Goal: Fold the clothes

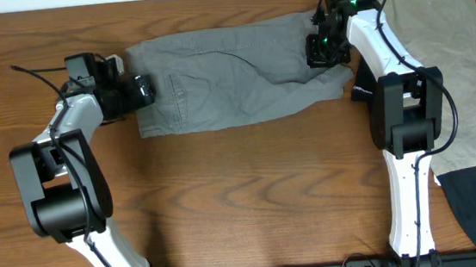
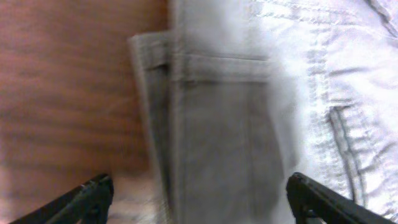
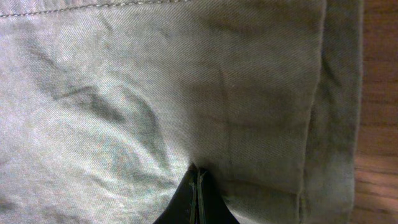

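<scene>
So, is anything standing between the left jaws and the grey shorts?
No, nothing visible stands between them. The left gripper hovers right at the waistband edge of the grey shorts, jaws wide open, with only bare cloth and wooden table below it.

shorts [image 1: 233, 73] on table [image 1: 244, 202], garment [image 1: 456, 62] beside — right

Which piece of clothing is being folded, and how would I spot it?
On the wooden table, look along the far edge, in the middle. The grey shorts lie flat there, darker than the beige garment on the right, with a stitched back pocket.
</scene>
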`<state>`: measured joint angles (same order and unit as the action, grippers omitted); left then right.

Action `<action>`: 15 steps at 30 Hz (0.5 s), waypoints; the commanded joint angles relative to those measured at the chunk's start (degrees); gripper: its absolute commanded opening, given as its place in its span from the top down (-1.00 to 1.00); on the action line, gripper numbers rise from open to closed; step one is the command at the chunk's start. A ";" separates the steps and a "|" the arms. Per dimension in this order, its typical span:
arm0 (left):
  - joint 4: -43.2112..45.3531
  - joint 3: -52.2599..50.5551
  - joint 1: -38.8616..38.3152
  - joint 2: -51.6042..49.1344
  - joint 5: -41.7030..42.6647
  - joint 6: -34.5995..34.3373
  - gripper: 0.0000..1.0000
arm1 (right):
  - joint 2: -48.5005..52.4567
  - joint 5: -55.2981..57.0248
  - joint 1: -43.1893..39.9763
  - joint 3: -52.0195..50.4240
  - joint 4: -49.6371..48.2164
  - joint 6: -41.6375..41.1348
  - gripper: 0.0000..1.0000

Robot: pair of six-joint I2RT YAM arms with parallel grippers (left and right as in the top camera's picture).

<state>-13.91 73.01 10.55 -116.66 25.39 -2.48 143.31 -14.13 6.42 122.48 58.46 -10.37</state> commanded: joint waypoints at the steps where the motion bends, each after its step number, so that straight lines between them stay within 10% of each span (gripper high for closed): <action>1: -0.07 0.13 -2.23 -3.02 2.69 0.33 -0.74 | 1.90 0.66 0.79 -0.39 -0.39 0.35 0.97; 6: 0.52 0.13 -4.94 -3.61 2.43 0.35 -0.54 | 1.90 0.66 0.79 -0.39 -0.39 0.35 0.97; 15: 1.62 0.15 -2.29 -3.37 2.29 -2.64 0.87 | 1.90 0.63 0.79 -0.39 0.04 0.35 0.98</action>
<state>-11.77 73.36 6.42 -118.63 28.08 -4.05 143.33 -14.11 6.42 122.48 58.28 -10.37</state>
